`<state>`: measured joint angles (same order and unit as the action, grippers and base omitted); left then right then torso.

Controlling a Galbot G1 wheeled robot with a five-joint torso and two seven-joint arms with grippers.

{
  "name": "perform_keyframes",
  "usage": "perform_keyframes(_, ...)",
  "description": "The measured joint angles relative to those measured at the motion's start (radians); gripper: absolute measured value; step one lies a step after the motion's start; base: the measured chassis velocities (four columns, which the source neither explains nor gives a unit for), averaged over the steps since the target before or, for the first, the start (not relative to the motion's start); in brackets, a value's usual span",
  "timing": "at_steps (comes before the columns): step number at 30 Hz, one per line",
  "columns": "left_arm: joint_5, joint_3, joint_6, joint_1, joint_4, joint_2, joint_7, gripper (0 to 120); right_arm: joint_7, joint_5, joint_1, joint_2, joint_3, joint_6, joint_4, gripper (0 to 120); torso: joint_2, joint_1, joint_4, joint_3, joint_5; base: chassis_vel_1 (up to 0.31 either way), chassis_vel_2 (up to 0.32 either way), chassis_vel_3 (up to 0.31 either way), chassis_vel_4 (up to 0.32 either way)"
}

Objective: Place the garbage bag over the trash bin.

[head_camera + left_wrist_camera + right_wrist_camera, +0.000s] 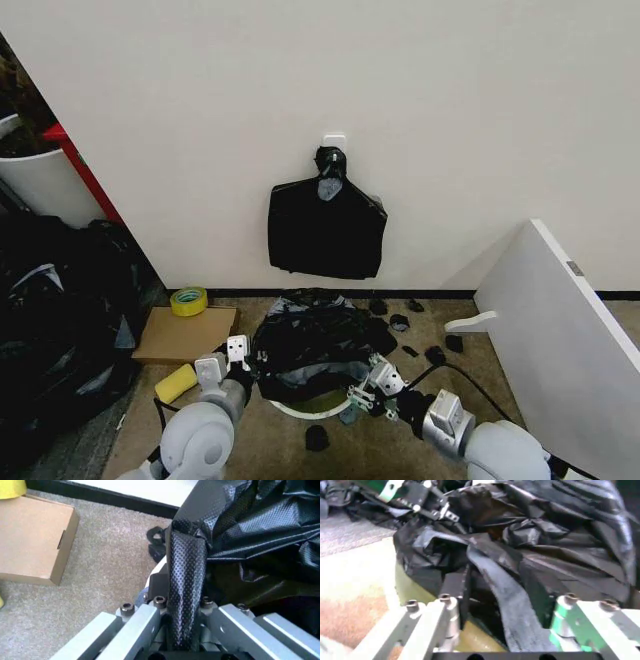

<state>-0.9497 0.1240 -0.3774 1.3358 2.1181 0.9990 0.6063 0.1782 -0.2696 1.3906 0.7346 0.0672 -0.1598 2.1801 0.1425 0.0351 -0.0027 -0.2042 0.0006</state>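
I have the garbage bag point(312, 340) heaped over the mouth of the trash bin point(300, 408), which stands on the carpet below the bundle of bags point(326, 232) hanging on the wall. My left hand point(236, 358) is clamped on a twisted strip of the bag at the bin's left side. My right hand point(367, 390) sits at the right side with a fold between its fingers, but I cannot tell whether it grips. I judge this the stretching step: next the edge needs pulling down around the rim.
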Motion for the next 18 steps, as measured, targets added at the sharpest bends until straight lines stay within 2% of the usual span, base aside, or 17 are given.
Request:
perform_keyframes(6,-0.001,-0.003,-0.001,0.003,0.003,-0.002,0.001,1,0.009,0.013,0.005,-0.003,-0.003,0.018,-0.01,10,0.0,0.0,0.0001,0.0,0.0,0.0,0.0,0.0,0.0)
perform_keyframes(7,-0.001,-0.003,-0.001,0.003,0.003,-0.002,0.001,1,0.009,0.013,0.005,-0.003,-0.003,0.018,-0.01,10,0.0,0.0,0.0001,0.0,0.0,0.0,0.0,0.0,0.0)
perform_keyframes(9,-0.003,-0.002,-0.001,0.002,0.002,-0.002,0.002,1,0.007,0.019,0.008,-0.002,-0.004,0.028,-0.013,1,0.0,0.0,0.0001,0.0,0.0,0.0,0.0,0.0,0.0)
perform_keyframes(14,-0.018,-0.002,-0.004,-0.005,0.001,0.0,0.01,1,0.02,0.044,0.013,-0.002,0.0,0.07,-0.023,0,0.0,0.0,0.0001,0.0,0.0001,0.0,0.0,0.0,0.0)
perform_keyframes(18,-0.062,0.008,-0.015,-0.02,0.001,0.002,0.029,1,0.076,0.067,0.036,-0.019,0.021,0.146,-0.03,0,0.0,0.0,0.0001,0.0,0.0,0.0,0.0,0.0,0.0)
